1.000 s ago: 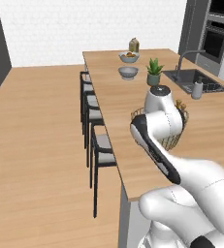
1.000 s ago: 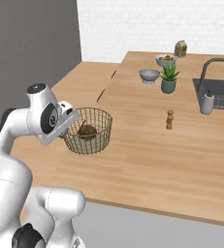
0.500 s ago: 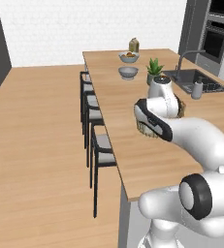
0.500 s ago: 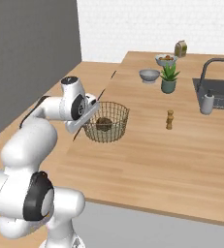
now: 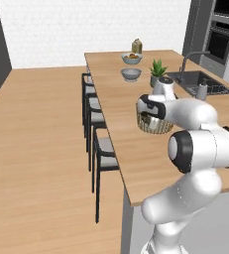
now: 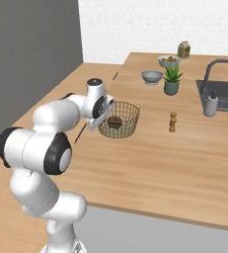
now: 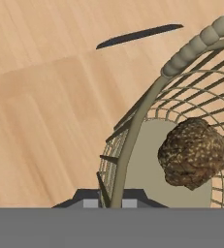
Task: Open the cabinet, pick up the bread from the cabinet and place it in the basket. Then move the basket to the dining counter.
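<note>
Light wood runs the whole length of the desk [image 6: 150, 163], with dark stools [image 5: 104, 149] lined along one side and a sink [image 6: 224, 94] set in at the far end. Above that wood hangs the basket [image 6: 119, 120], upright, near a small pepper mill [image 6: 172, 122] and short of the potted plant [image 6: 171, 81] and two bowls [image 6: 152, 76] farther back. The bread [image 7: 193, 152] lies on the basket floor, close to one wall. The end effector [image 7: 111, 202] is pinched narrow on the basket's rim and wire wall, one fingertip outside and one inside the mesh. Compared with a second ago, the arm has swung out and stretched forward over the desk, and the basket has travelled with it: earlier it hung close to the robot's body near the desk's near edge, now it hangs farther in, toward the middle. The bread has stayed inside throughout.
</note>
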Controlling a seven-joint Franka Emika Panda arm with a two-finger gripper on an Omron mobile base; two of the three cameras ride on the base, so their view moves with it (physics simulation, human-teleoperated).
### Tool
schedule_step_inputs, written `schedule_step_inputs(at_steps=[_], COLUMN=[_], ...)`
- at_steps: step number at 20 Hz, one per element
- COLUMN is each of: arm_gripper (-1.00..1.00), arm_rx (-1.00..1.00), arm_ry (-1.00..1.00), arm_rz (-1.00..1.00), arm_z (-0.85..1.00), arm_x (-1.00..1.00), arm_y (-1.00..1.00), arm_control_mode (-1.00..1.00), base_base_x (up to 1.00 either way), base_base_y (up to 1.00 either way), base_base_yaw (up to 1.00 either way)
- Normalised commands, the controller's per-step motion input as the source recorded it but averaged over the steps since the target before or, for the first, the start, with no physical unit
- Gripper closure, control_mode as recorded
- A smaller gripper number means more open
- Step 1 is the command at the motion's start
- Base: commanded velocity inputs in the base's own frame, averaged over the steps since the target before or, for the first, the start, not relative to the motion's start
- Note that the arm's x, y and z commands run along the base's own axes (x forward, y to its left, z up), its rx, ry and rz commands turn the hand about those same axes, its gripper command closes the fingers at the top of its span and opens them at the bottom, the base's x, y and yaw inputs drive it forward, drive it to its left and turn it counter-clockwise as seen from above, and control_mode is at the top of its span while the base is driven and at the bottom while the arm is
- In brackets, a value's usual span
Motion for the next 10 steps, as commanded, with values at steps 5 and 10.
schedule_step_inputs(at_steps=[5, 10], arm_gripper=[1.0, 1.0], arm_rx=[0.0, 0.0], arm_ry=[0.04, 0.0], arm_rz=[0.07, 0.03], arm_z=[-0.59, -0.42], arm_x=[0.43, 0.2], arm_y=[-0.01, -0.07], arm_control_mode=[-1.0, -1.0], base_base_x=[0.0, 0.0], base_base_y=[0.0, 0.0], base_base_yaw=[0.0, 0.0])
